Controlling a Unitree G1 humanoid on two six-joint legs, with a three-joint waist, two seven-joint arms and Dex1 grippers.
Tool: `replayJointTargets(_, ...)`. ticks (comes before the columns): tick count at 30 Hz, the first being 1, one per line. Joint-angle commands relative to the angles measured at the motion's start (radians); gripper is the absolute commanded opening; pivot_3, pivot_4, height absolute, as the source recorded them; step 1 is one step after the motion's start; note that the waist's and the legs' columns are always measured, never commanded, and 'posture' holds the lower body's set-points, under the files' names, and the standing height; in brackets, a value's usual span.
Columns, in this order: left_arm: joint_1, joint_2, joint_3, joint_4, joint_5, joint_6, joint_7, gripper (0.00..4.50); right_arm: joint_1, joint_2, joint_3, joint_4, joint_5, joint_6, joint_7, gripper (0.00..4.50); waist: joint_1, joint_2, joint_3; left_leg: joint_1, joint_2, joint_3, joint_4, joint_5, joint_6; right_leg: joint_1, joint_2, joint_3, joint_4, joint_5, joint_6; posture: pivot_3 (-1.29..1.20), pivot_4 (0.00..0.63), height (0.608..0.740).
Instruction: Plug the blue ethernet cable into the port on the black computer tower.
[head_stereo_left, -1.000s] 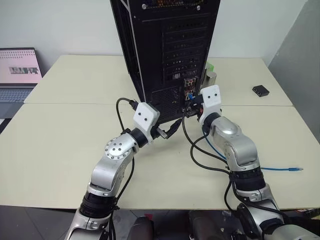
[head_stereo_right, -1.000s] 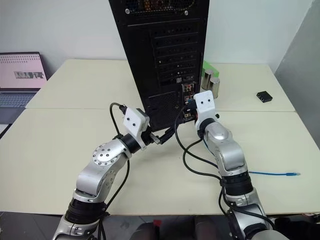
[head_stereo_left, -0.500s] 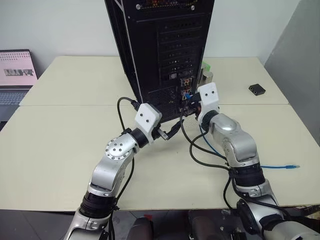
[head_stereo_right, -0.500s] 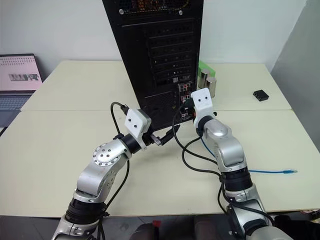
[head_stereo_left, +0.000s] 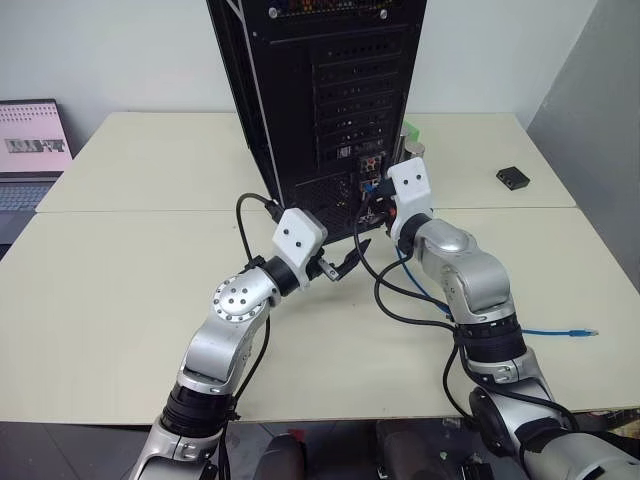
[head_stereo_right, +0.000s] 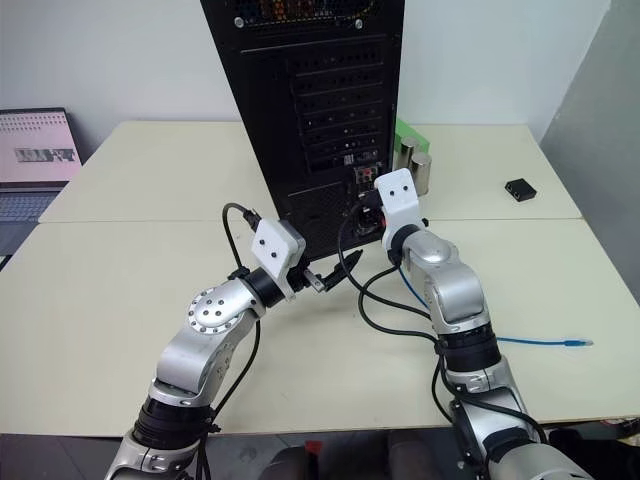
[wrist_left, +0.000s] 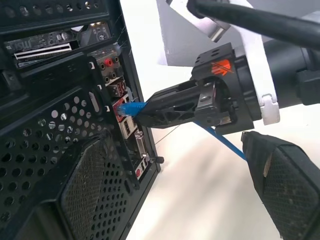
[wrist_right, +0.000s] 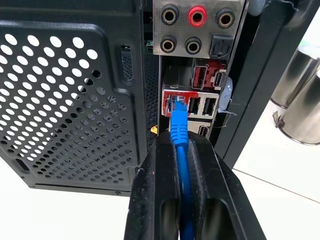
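I see the right gripper (wrist_right: 182, 150) clamped on the blue cable (wrist_right: 178, 131), plug end just past its fingertips, at the red-rimmed port (wrist_right: 174, 102) on back of the tower (head_stereo_left: 330, 90). Left gripper (head_stereo_left: 345, 262) hangs apart, empty, near tower's base.

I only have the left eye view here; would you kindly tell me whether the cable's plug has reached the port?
Observer: The blue ethernet cable has its plug tip at the red-rimmed port on the black computer tower; I cannot tell if it is fully seated.
Operator: Is the right gripper gripping it?
Observer: Yes, the right gripper has its jaws shut on the cord behind the plug.
Operator: And the left gripper?
Observer: The left gripper is open, clear of the cable.
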Motion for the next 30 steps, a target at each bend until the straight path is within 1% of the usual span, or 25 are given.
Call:
replayJointTargets(1, -0.003, -0.010, -0.004, -0.023, 0.002, -0.020, 0.001, 4.46, -0.074, 0.014, -0.009, -0.003, 0.003, -0.029, 0.004, 0.00, -0.002, 0.000, 0.000, 0.000, 0.000, 0.000, 0.000, 0.000, 0.000, 0.000, 0.000, 0.000, 0.000, 0.000, 0.000, 0.00, 0.150, 0.740)
replayJointTargets(8, 0.001, -0.017, -0.004, -0.026, 0.006, -0.018, 0.004, 4.46, -0.093, 0.015, -0.014, 0.035, -0.010, -0.048, -0.002, 0.00, -0.019, 0.000, 0.000, 0.000, 0.000, 0.000, 0.000, 0.000, 0.000, 0.000, 0.000, 0.000, 0.000, 0.000, 0.000, 0.00, 0.150, 0.740)
replayJointTargets(12, 0.003, -0.016, 0.003, -0.021, 0.006, -0.018, 0.004, 4.46, -0.077, -0.004, -0.015, 0.024, -0.015, -0.061, 0.013, 0.00, -0.019, 0.000, 0.000, 0.000, 0.000, 0.000, 0.000, 0.000, 0.000, 0.000, 0.000, 0.000, 0.001, 0.000, 0.000, 0.00, 0.150, 0.740)
replayJointTargets(14, 0.005, -0.014, 0.006, -0.023, 0.006, -0.018, 0.003, 4.48, -0.063, -0.019, -0.018, 0.008, -0.011, -0.051, 0.027, 0.66, -0.019, 0.000, 0.000, 0.000, 0.000, 0.000, 0.000, 0.000, 0.000, 0.000, 0.000, 0.000, 0.001, 0.000, 0.000, 0.00, 0.150, 0.740)
replayJointTargets(15, 0.006, -0.012, 0.008, -0.024, 0.006, -0.017, 0.002, 4.48, -0.055, -0.026, -0.018, -0.003, -0.009, -0.046, 0.035, 0.80, -0.018, 0.000, 0.000, 0.000, 0.000, 0.000, 0.000, 0.000, 0.000, 0.000, 0.000, 0.000, 0.001, 0.000, 0.000, 0.00, 0.150, 0.740)
replayJointTargets(17, 0.008, -0.006, 0.013, -0.024, 0.005, -0.016, 0.000, 4.48, -0.037, -0.045, -0.018, -0.030, -0.003, -0.032, 0.053, 1.25, -0.015, 0.000, 0.000, 0.000, 0.000, -0.001, 0.000, 0.000, 0.000, 0.000, 0.000, 0.000, 0.000, 0.000, 0.000, 0.00, 0.150, 0.740)
replayJointTargets(18, 0.009, -0.001, 0.019, -0.023, 0.004, -0.015, -0.002, 4.48, -0.024, -0.058, -0.017, -0.052, 0.001, -0.023, 0.064, 1.40, -0.013, 0.000, 0.000, -0.001, 0.000, -0.001, 0.000, 0.000, 0.000, 0.000, 0.000, 0.000, 0.000, 0.000, 0.000, 0.00, 0.150, 0.740)
replayJointTargets(20, 0.009, 0.009, 0.027, -0.020, 0.003, -0.016, -0.004, 4.48, -0.001, -0.080, -0.019, -0.094, 0.012, -0.003, 0.084, 1.90, -0.010, 0.000, 0.000, -0.001, -0.001, -0.001, -0.001, 0.000, 0.000, 0.000, -0.001, -0.001, -0.001, 0.000, 0.000, 0.00, 0.150, 0.740)
replayJointTargets(21, 0.009, 0.013, 0.029, -0.019, 0.002, -0.017, -0.005, 4.48, 0.007, -0.088, -0.020, -0.111, 0.017, 0.006, 0.091, 2.22, -0.009, 0.000, 0.000, -0.002, -0.001, -0.001, -0.001, 0.000, 0.000, 0.000, -0.001, -0.001, -0.001, 0.000, 0.000, 0.00, 0.150, 0.740)
replayJointTargets(25, 0.002, 0.025, 0.049, -0.012, -0.004, -0.010, -0.007, 4.48, 0.060, -0.144, -0.025, -0.220, 0.049, 0.061, 0.136, 3.17, -0.002, 0.000, 0.000, -0.002, -0.001, -0.001, -0.001, 0.000, 0.000, 0.000, -0.002, -0.001, -0.001, 0.000, 0.000, 0.00, 0.150, 0.740)
replayJointTargets(27, -0.008, 0.034, 0.056, -0.002, -0.001, 0.000, -0.005, 4.48, 0.083, -0.179, -0.039, -0.273, 0.068, 0.086, 0.163, 3.61, 0.002, 0.000, 0.000, -0.001, -0.001, -0.001, 0.000, 0.000, 0.000, 0.000, -0.002, -0.001, -0.001, 0.000, 0.000, 0.00, 0.150, 0.740)
replayJointTargets(30, -0.034, 0.044, 0.071, 0.006, -0.012, 0.055, -0.004, 4.48, 0.115, -0.244, -0.093, -0.351, 0.119, 0.114, 0.212, 4.23, 0.009, 0.000, 0.000, -0.001, -0.001, -0.001, 0.000, 0.000, 0.000, 0.000, -0.001, -0.001, -0.001, 0.000, 0.000, 0.00, 0.150, 0.740)
